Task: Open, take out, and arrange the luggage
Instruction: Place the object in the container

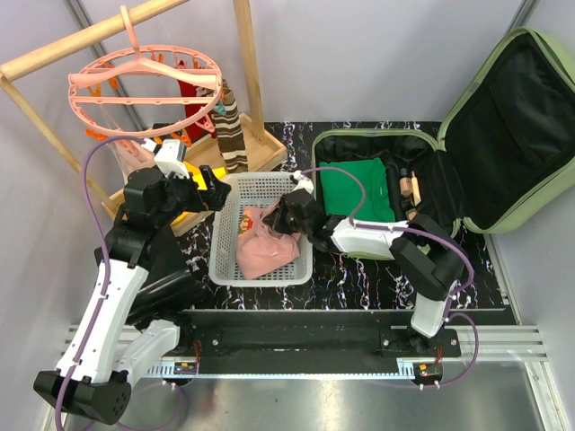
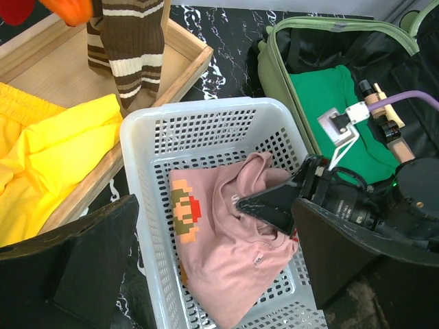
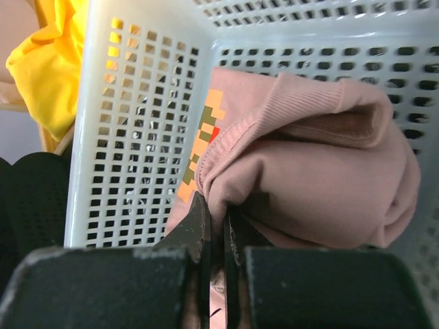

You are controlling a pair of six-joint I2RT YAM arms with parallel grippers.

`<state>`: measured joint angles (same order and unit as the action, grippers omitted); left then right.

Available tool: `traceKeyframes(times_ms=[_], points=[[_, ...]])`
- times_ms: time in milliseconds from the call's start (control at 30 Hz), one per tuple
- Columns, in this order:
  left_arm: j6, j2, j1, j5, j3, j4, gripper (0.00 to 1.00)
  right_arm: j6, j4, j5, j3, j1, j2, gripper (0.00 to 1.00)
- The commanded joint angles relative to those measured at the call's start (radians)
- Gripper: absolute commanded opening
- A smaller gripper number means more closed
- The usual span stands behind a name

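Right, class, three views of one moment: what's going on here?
The right gripper is shut on a fold of the pink shirt, which lies in the white basket. The left gripper hangs open by the basket's far left corner, holding nothing. The light-green suitcase lies open on the table, with a folded green garment inside it.

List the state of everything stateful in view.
luggage: open, lid raised
green garment: folded, inside the luggage
white basket: holds the pink shirt
pink shirt: bunched in the basket, pinched by the right gripper
right gripper: shut on the pink shirt
left gripper: open, empty, beside the basket
yellow garment: lying in the wooden tray
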<state>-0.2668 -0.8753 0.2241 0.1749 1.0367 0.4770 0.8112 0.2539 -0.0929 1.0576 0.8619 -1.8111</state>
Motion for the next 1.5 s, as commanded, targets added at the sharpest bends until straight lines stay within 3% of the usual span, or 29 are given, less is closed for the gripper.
traceKeyframes(times_ms=[0,167,233,367,400,500,667,867,1233,1467], points=[[0.02,-0.002,0.003,-0.021,-0.009,-0.043,0.99,0.034,0.057,0.012,0.044,0.046,-0.025,0.0],[0.028,-0.007,0.003,-0.032,-0.012,-0.043,0.99,0.028,0.056,0.019,0.054,0.058,-0.025,0.0],[0.029,-0.011,0.003,-0.032,-0.01,-0.044,0.99,0.003,0.025,-0.011,0.056,0.058,-0.01,0.06],[0.041,-0.016,0.004,-0.037,-0.006,-0.038,0.99,-0.174,-0.076,-0.082,0.07,0.055,0.061,0.44],[0.052,-0.016,0.004,-0.041,-0.004,-0.034,0.99,-0.217,-0.135,-0.097,0.077,0.057,0.099,0.66],[0.067,-0.016,0.006,-0.054,0.0,-0.031,0.99,-0.375,-0.301,-0.131,0.113,0.057,0.168,0.92],[0.086,-0.021,0.004,-0.074,-0.004,-0.037,0.99,-0.527,-0.456,-0.07,0.137,0.055,0.239,0.9],[0.107,-0.047,0.004,-0.095,-0.021,-0.047,0.99,-0.628,-0.564,0.088,0.22,0.066,0.145,0.87],[0.127,-0.076,0.004,-0.114,-0.056,-0.063,0.99,-0.806,-0.594,0.048,0.205,0.069,0.059,0.92],[0.14,-0.083,0.004,-0.133,-0.061,-0.06,0.99,-0.871,-0.545,-0.001,0.246,0.069,-0.053,0.88]])
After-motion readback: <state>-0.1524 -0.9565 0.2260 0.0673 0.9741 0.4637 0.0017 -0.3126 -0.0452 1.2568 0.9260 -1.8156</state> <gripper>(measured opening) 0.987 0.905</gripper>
